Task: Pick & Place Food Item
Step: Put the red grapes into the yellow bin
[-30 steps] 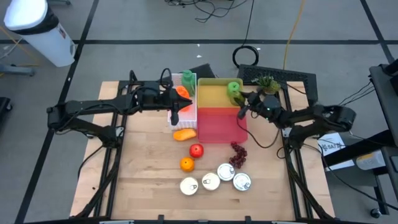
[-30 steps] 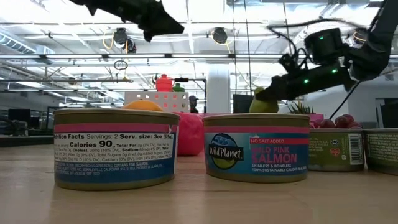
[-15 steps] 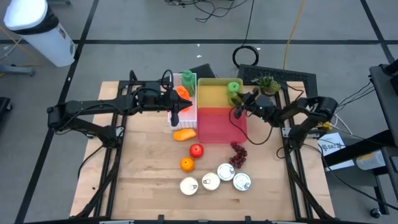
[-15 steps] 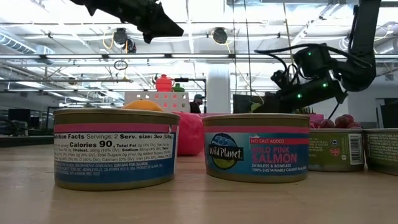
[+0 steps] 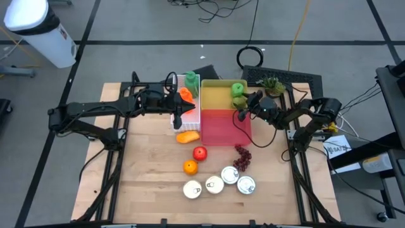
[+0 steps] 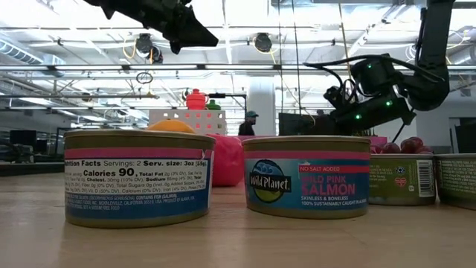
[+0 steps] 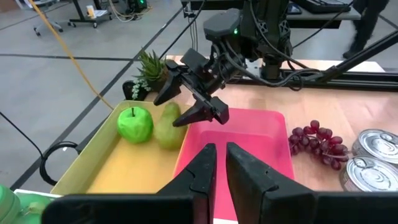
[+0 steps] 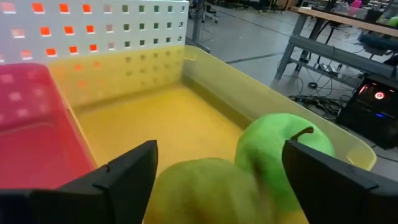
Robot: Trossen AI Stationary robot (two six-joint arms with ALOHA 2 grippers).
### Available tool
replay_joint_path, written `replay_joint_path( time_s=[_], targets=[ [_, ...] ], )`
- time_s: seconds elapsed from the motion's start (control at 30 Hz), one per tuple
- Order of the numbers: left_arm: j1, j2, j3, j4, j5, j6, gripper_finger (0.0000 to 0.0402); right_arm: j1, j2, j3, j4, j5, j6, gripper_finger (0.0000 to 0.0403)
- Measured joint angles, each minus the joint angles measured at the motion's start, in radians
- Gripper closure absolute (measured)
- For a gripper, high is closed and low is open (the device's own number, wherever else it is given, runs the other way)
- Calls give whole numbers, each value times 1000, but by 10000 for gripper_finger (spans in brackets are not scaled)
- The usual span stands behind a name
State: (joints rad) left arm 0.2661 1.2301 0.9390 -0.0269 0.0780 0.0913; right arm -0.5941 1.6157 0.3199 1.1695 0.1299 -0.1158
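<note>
Green and smooth-skinned, the pear (image 5: 239, 100) lies in the yellow bin (image 5: 215, 95) at the far middle of the desk (image 5: 145, 183), touching the green apple (image 5: 238, 88) beyond it. From above, we see the right gripper (image 5: 242, 111) poised at the pear's near right side, over the seam between the yellow bin and the pink bin (image 5: 221, 126); the left gripper (image 5: 178, 118) hangs over the white crate (image 5: 190, 114) to the left, well apart.

At desk height, tuna and salmon cans (image 6: 305, 176) block the bins; we make out the right gripper (image 6: 336, 112) low behind them, but the pear is hidden.

In the left wrist view, the left arm's own fingers (image 7: 202, 171) stand nearly together with nothing between them. Beyond, the right gripper (image 7: 186, 102) has its fingers spread apart just beside the pear (image 7: 165, 124), which rests against the apple (image 7: 135, 123). They do not clasp it.

The right wrist view confirms this: both fingers (image 8: 121, 177) stand wide on either side, with the pear (image 8: 208, 190) close between and beneath them, the apple (image 8: 280, 155) just behind.

We judge the pear to be light, firm and rigid, with a waxy, somewhat slippery skin, likely to roll on its rounded belly. The best hold would be across the wide lower body, not the tapering neck, with moderate pressure.
</note>
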Motion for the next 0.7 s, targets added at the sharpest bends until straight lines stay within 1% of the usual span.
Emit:
replay_joint_path(
  time_s=[0.17,0.3,0.4,0.5,0.53,0.6,0.7],
  targets=[
    [0,0,0,0,0,-4,353,12,-61,0,0,1,-2,78],
    [0,0,0,-1,0,-9,353,52,-151,0,-9,1,-26,86],
    [0,0,0,-4,0,-22,353,109,-241,0,-67,0,-51,89],
    [0,0,0,-9,0,-30,353,207,-352,-1,-153,1,-38,90],
    [0,0,0,-12,0,-33,353,252,-389,1,-196,0,-19,90],
    [0,0,0,-17,0,-41,353,349,-467,34,-352,0,30,90],
    [0,0,0,-25,0,-43,353,501,-553,170,-726,13,113,90]
  ],
)
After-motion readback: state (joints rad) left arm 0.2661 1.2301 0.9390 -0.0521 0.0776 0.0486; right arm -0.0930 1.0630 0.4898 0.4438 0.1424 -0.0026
